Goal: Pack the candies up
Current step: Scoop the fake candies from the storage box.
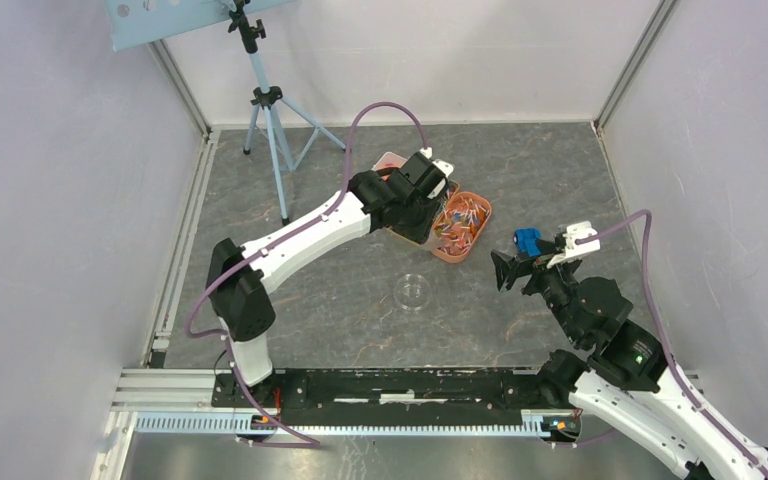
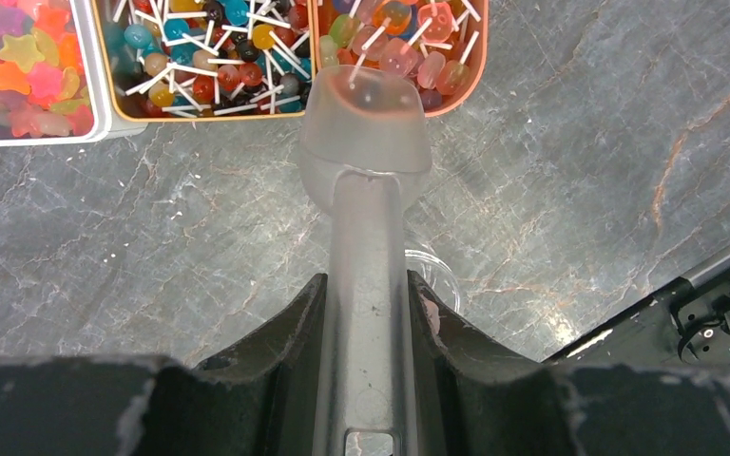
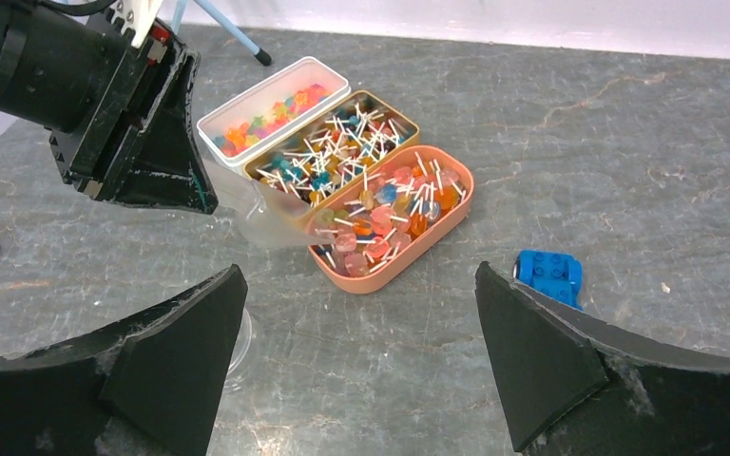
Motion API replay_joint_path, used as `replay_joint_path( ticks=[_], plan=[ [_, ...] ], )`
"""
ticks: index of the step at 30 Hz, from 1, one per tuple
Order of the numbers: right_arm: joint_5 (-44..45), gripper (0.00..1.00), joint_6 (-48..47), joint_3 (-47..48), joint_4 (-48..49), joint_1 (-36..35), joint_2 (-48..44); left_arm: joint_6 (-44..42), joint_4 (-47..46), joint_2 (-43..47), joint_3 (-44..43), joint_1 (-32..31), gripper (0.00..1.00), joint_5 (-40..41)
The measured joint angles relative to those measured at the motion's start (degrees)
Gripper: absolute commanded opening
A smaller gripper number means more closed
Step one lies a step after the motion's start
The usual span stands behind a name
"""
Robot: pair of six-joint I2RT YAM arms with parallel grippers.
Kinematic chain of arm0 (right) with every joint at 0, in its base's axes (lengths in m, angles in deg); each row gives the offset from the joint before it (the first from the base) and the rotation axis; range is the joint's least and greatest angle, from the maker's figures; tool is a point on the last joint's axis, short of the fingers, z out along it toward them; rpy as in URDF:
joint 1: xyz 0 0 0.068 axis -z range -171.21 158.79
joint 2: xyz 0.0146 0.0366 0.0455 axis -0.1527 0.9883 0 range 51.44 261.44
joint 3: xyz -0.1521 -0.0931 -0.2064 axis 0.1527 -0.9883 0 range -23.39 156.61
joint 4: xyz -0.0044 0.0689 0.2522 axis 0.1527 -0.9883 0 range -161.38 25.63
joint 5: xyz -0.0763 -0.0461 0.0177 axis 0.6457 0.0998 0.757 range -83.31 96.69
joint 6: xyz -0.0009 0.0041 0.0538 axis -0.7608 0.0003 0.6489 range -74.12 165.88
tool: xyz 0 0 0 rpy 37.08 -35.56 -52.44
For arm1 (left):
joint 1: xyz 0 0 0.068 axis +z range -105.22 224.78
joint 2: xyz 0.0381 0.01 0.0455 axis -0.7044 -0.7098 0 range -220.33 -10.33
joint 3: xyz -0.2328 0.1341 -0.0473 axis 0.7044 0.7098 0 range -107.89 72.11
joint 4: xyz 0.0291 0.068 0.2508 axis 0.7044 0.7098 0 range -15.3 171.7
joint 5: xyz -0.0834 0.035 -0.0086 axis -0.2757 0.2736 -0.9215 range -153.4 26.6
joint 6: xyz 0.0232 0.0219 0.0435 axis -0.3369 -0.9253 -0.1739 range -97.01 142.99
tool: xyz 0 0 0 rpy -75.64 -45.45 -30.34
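Observation:
The candies lie in three trays side by side. Star gummies [image 2: 19,66] fill the white tray [image 3: 276,90]. Ball lollipops [image 2: 209,57] fill the gold-rimmed tray [image 3: 404,128]. Flat lollipops [image 2: 409,38] fill the salmon tray [image 1: 463,224] [image 3: 456,209]. My left gripper [image 2: 366,280] [image 1: 417,222] is shut on the handle of a translucent scoop [image 2: 366,123] [image 3: 257,214]. The scoop's bowl hangs over the near end of the salmon tray and looks empty. My right gripper [image 3: 356,275] [image 1: 528,262] is open and empty, above the table right of the trays.
A blue toy car [image 3: 549,275] [image 1: 527,240] sits on the table beside my right gripper. A clear round dish [image 1: 413,292] [image 2: 437,275] stands in front of the trays. A tripod [image 1: 270,110] stands at the back left. White walls enclose the table.

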Motion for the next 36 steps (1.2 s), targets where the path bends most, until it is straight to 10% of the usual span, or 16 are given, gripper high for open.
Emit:
replay_joint_path(
  ticks=[36],
  plan=[
    [-0.63,0.98,0.26,-1.79,-0.76,0.0,0.74,-0.81,-0.46,-4.17,-2.97,-0.09,0.02,-0.02]
  ],
)
